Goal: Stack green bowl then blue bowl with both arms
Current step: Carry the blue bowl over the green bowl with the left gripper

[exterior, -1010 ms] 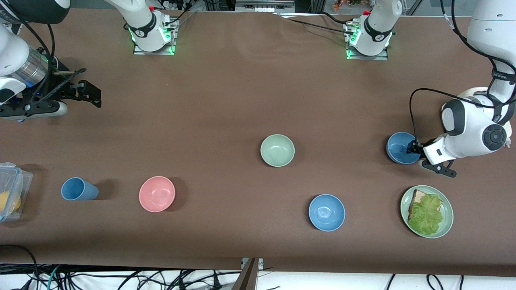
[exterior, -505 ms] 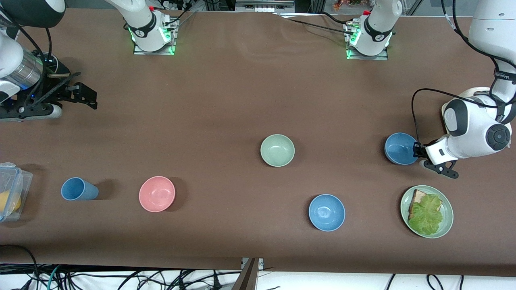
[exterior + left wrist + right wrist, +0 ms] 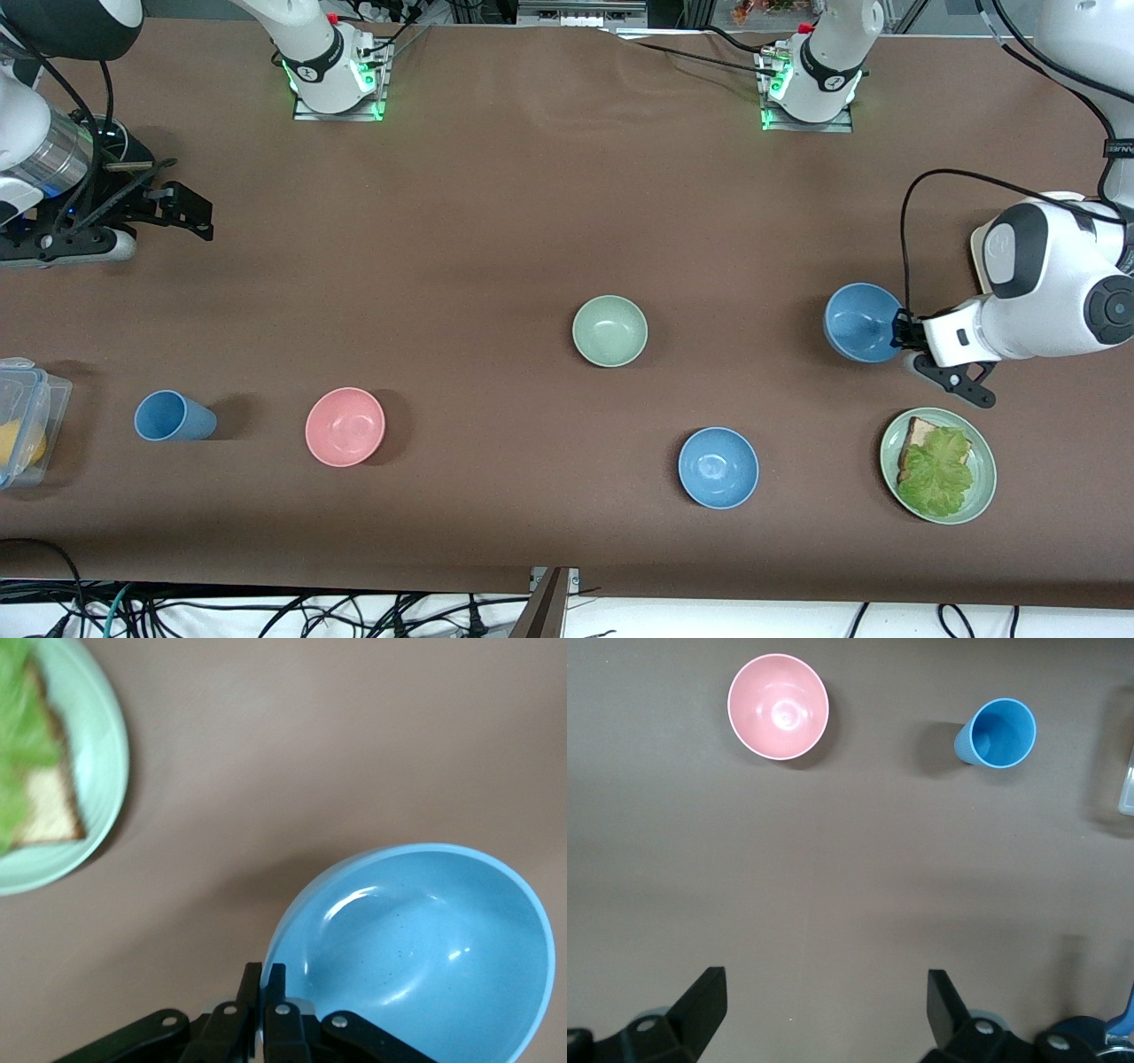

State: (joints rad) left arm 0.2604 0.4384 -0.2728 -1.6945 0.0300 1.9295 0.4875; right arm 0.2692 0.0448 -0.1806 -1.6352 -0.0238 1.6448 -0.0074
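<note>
L gripper (image 3: 901,333): jaws clamped on rim of blue bowl (image 3: 861,322), toward L arm's end of worktop (image 3: 496,221); grip at the bowl's 3 o'clock in front view; bowl looks tilted, can't tell if it's off the worktop.
R gripper (image 3: 182,206): jaws wide apart, holding nothing, over R arm's end of worktop; arm waits.
Green bowl (image 3: 609,330): upright, mid worktop, approx 9 o'clock from the held bowl, well apart.
2nd blue bowl (image 3: 718,467): approx 4 o'clock from green bowl, nearer front cam.
Pink bowl (image 3: 345,426): approx 8 o'clock from green bowl.
Blue cup (image 3: 173,416): beside pink bowl, at its 9 o'clock.
Green plate (image 3: 982,492): w/ bread + lettuce, approx 5 o'clock from held bowl.
Clear box (image 3: 27,416): at worktop edge, R arm's end.
</note>
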